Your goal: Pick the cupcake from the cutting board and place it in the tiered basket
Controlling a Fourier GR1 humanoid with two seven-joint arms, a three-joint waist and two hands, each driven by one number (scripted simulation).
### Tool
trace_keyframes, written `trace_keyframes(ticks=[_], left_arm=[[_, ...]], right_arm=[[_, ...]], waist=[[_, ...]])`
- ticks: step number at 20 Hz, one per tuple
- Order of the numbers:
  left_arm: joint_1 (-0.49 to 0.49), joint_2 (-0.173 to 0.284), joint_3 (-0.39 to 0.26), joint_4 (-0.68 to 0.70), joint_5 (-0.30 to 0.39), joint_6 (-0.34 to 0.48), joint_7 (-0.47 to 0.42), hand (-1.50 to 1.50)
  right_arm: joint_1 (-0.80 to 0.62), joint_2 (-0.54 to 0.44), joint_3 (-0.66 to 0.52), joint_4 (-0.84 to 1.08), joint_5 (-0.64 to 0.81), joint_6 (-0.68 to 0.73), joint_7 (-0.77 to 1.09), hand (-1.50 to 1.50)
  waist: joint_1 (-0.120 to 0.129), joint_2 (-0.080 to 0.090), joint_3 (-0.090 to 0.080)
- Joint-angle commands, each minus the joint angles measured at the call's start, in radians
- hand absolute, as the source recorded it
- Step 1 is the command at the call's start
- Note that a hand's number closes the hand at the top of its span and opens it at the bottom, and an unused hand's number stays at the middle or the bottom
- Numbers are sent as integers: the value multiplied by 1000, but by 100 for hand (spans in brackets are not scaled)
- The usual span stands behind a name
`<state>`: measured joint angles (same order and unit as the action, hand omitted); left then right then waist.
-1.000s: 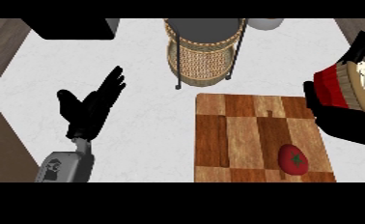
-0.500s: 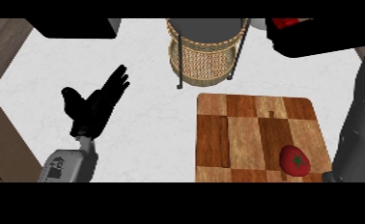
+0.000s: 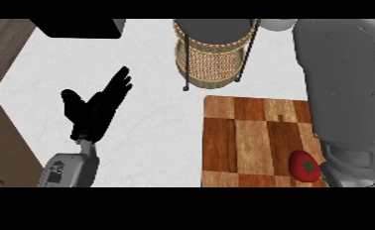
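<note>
The left hand (image 3: pixel 95 107) rests over the white counter (image 3: pixel 154 125) toward its left side, fingers straight and spread, thumb out, holding nothing. Its grey forearm (image 3: pixel 70 169) comes in from the lower edge.

The right hand itself does not show. Only the right forearm (image 3: pixel 337 90) is in sight, a broad grey mass running up the right edge, passing over the right edge of the cutting board (image 3: pixel 249 140) and leaving the view at the top. Whether that hand is clenched, released or grasping something cannot be told.

The cupcake cannot be seen anywhere: not on the cutting board, and not in the visible part of the tiered basket (image 3: pixel 212 58), which stands near the counter's far edge, just beyond the board's far left corner. Its dark upper tier looks bare, though the far part is cut off by the top edge of the view. A tomato (image 3: pixel 304 165) lies near the board's near right corner, beside the forearm.

Judging from the arm's line, the step in hand is the carry or the placing, with the right hand somewhere above or behind the basket. The next move would call for bringing the hand over a tier, lowering it inside the wire frame and letting go only when the cupcake sits upright.
</note>
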<state>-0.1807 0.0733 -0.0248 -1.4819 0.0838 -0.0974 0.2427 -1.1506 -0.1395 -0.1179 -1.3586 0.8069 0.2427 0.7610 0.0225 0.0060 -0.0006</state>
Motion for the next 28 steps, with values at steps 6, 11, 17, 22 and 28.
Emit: trace_keyframes(ticks=[6, 11, 17, 22, 28], left_arm=[[-2, 9, 5, -47, 14, -10, 43, 0], [-18, 12, -4, -20, 4, -21, 31, 0], [-72, -7, -8, 9, 4, -19, 31, 0], [-32, -19, -9, 25, 0, -17, -15, 0], [-77, -29, -9, 17, -18, 20, 38, 0]], right_arm=[[-115, 84, -41, 426, 33, -316, -182, 150], [-102, 137, -126, 498, -119, -487, -256, 150], [-197, 139, -121, 727, -279, -535, -464, -150], [-256, 139, -136, 828, -352, -589, -638, -150], [-336, 138, -140, 875, -312, -831, -639, -150]], waist=[[13, 2, 0], [34, 9, 1], [42, 12, 0], [46, 14, 0], [25, 9, -1]])
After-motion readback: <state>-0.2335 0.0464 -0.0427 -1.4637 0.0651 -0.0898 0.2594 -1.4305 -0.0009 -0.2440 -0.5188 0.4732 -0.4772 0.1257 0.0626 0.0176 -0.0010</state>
